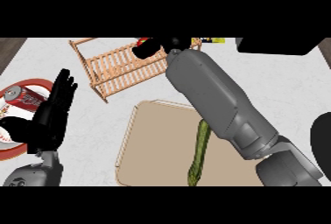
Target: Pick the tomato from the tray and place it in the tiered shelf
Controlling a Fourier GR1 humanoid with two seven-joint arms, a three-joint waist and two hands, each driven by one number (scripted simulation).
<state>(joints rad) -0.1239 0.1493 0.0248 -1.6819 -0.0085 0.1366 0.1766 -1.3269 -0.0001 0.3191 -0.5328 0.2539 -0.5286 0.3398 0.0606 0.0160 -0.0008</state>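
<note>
Near us the tray (155, 144) holds only a cucumber (199, 153), our left hand (51, 113) rests spread, and far off our right hand (150, 46) curls round the tomato (143, 42) over the tiered shelf (119, 65), release remaining.

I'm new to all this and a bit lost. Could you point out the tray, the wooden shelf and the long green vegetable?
tray (158, 144), head view: bare tan surface left of the vegetable.
wooden shelf (119, 65), head view: slats at the middle.
long green vegetable (199, 153), head view: mid-length of its body.
</note>
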